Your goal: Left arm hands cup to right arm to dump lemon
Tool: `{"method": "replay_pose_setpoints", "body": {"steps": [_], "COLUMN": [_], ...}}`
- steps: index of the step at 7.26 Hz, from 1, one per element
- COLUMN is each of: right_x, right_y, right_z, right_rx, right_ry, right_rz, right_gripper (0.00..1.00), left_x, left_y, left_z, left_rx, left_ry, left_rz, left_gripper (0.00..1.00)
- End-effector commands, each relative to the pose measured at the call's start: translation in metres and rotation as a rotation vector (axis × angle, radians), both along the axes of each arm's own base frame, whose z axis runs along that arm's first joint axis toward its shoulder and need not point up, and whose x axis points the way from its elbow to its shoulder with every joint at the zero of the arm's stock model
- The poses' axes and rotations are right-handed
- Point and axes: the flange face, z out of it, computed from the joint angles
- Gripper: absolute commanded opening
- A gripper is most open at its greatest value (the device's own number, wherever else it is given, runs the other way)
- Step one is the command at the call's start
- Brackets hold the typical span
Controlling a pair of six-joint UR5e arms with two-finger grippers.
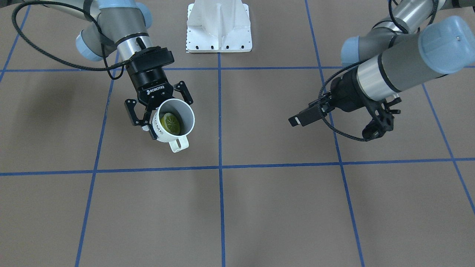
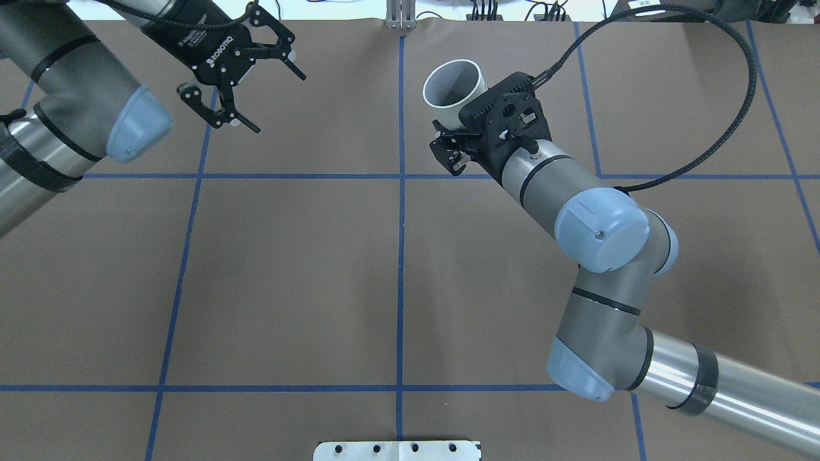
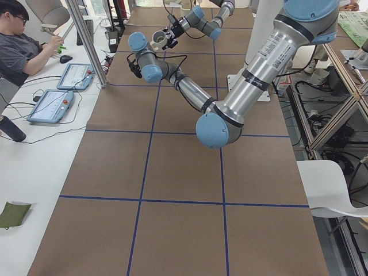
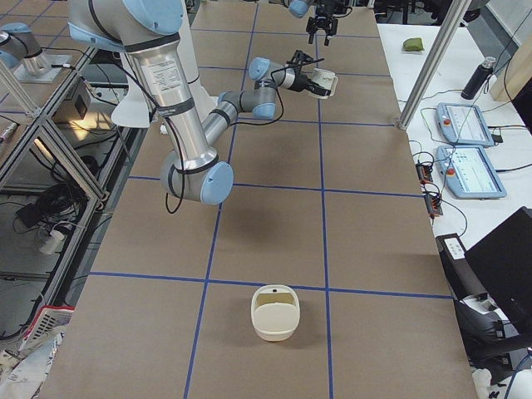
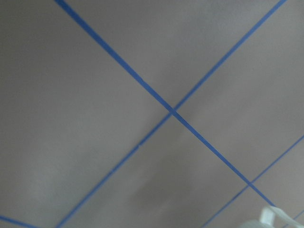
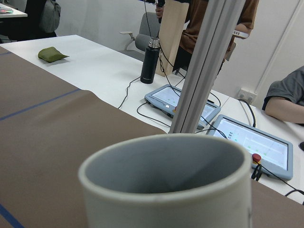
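The white cup (image 1: 174, 120) with black lettering is held above the table in my right gripper (image 1: 157, 116), which is shut on its wall. The cup is tilted with its mouth up and its handle (image 1: 179, 144) at the low side. A yellow-green lemon (image 1: 171, 123) lies inside. The cup also shows in the overhead view (image 2: 455, 89) and fills the right wrist view (image 6: 166, 190); the lemon is hidden there. My left gripper (image 2: 275, 99) is open and empty, well apart from the cup, and shows edge-on in the front view (image 1: 297, 120).
The brown table (image 1: 278, 207) carries blue tape lines. The white robot base plate (image 1: 219, 29) is at the robot's side. A cream container (image 4: 273, 312) sits on the table far from both grippers. Tablets (image 4: 461, 125) and a person (image 3: 23, 40) are at the side desk.
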Motion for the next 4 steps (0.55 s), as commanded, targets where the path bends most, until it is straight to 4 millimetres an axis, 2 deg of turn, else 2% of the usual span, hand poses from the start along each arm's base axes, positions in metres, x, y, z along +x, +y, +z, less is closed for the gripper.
{"method": "replay_pose_setpoints", "body": {"steps": [1,3,4], "right_x": [0.049,0.12,0.152], "right_y": [-0.029,-0.039,-0.029], "right_z": [0.034,0.069,0.086], "right_rx": [-0.075,-0.133,-0.165], "right_ry": [0.002,0.007,-0.004], "right_rz": [-0.071,-0.107,-0.095], "right_gripper": [0.38,0.38,0.37], "left_x": [-0.028,-0.044,-0.074], "left_y": [0.002,0.008,0.003], "left_z": [0.086,0.159,0.187], "left_rx": [0.239,0.512,0.635], "left_ry": [-0.087,-0.239,-0.3], "left_rz": [0.011,0.053,0.096], "left_gripper": [1.0,1.0,1.0]}}
